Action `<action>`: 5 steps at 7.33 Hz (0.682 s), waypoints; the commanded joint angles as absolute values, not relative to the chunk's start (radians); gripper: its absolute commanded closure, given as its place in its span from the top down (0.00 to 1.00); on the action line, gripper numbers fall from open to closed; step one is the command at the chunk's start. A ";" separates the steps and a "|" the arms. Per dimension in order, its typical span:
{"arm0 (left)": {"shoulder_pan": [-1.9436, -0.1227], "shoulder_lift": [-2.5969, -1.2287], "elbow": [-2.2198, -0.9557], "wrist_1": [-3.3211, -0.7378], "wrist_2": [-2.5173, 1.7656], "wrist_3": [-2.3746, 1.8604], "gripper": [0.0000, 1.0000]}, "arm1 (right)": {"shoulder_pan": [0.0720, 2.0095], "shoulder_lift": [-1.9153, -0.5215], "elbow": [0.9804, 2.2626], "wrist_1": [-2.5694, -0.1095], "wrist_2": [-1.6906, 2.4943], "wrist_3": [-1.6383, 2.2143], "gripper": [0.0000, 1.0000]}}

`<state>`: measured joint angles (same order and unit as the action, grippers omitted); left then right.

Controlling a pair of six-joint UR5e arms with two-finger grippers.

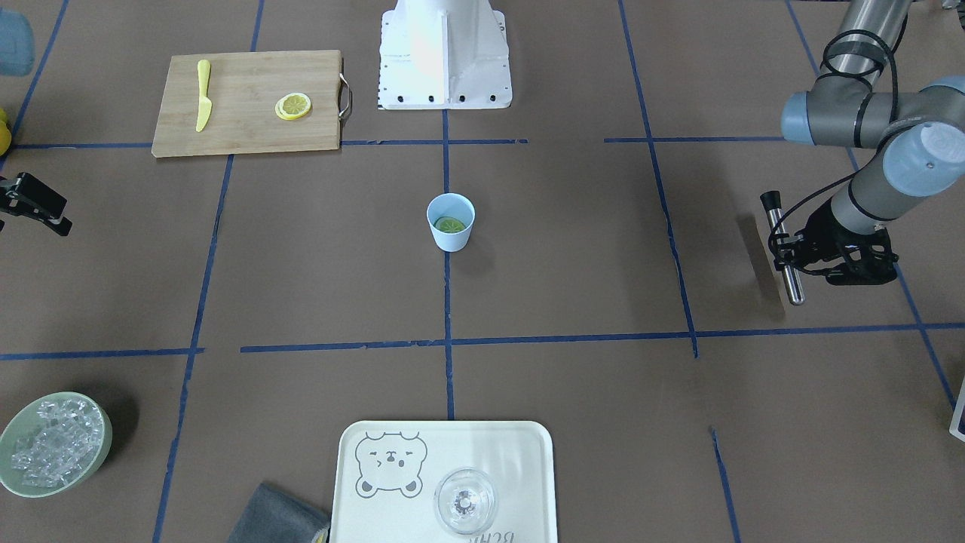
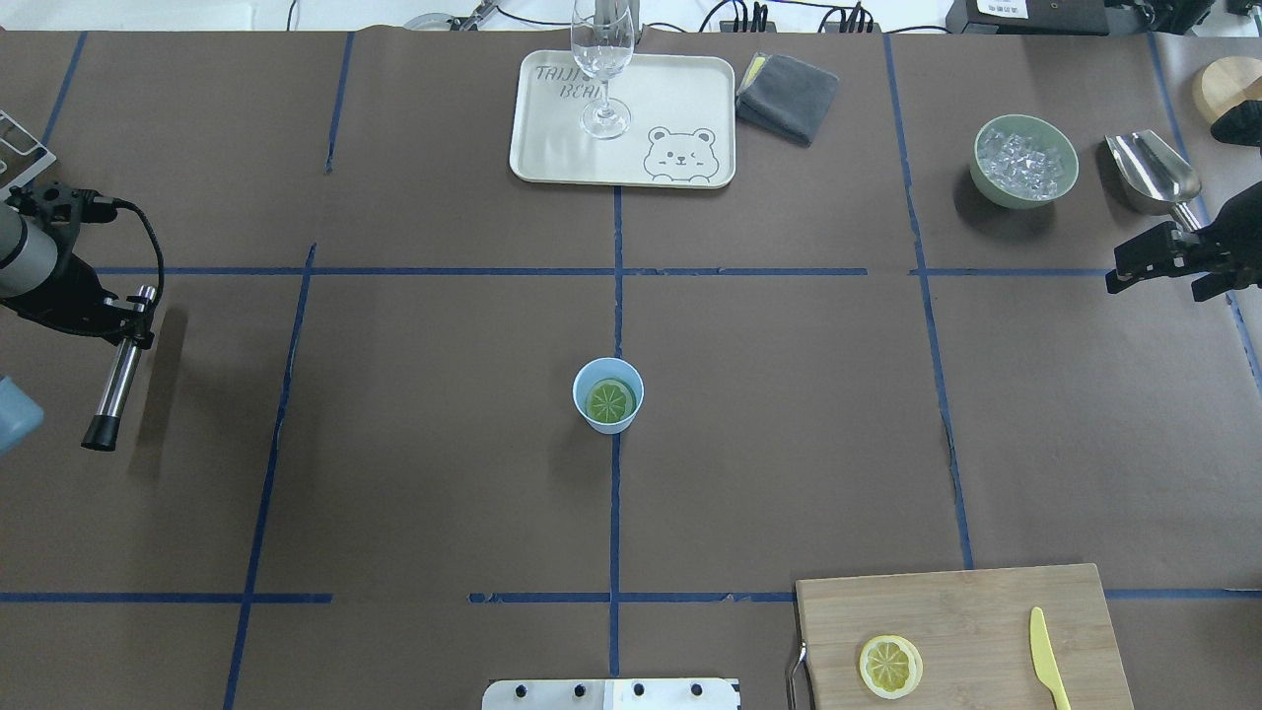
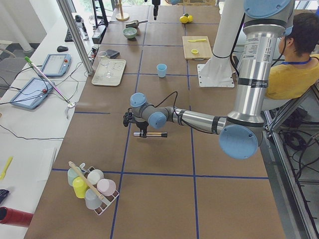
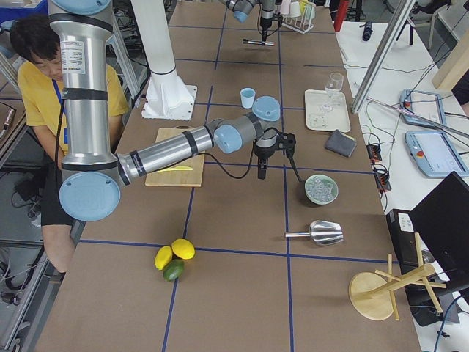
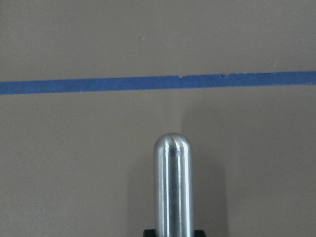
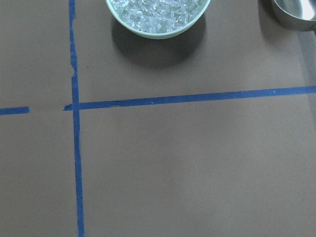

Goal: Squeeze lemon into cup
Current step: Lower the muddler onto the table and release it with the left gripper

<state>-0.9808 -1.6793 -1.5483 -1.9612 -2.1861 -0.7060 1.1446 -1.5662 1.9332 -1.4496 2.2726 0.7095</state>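
Note:
The light-blue cup (image 2: 580,392) stands upright at the table's middle, and it also shows in the front view (image 1: 452,240). One lemon slice (image 2: 610,401) lies flat inside it, greenish in the cup's shade (image 1: 450,225). A second lemon slice (image 2: 890,666) lies on the wooden cutting board (image 1: 293,105). My left gripper (image 2: 133,325) is far to the left of the cup, shut on a metal rod with a black cap (image 2: 116,387), which also shows in the left wrist view (image 5: 173,187). My right gripper (image 2: 1134,271) is open and empty, far to the right near the bowl of ice.
The cutting board (image 2: 986,611) with a yellow knife (image 2: 1047,659) is at the near right. A pale green bowl of ice (image 2: 1023,161) and a metal scoop (image 2: 1154,170) are at the far right. A white tray (image 2: 690,89) with a clear glass (image 2: 602,59) and a grey cloth (image 2: 787,96) are at the far edge.

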 commanded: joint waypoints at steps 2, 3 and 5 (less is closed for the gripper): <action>-0.980 -1.680 -1.526 -1.967 -2.181 -0.704 0.04 | 1.144 -1.568 1.936 -1.450 2.273 0.712 1.00; -0.980 -1.680 -1.525 -1.967 -2.181 -0.703 0.11 | 1.144 -1.568 1.936 -1.450 2.273 0.713 1.00; -0.979 -1.681 -1.523 -1.967 -2.181 -0.699 0.48 | 1.144 -1.566 1.936 -1.450 2.273 0.715 1.00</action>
<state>-0.9797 -1.6801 -1.5238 -1.9665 -2.1813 -0.7008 1.1444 -1.5668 1.9358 -1.4496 2.2733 0.7135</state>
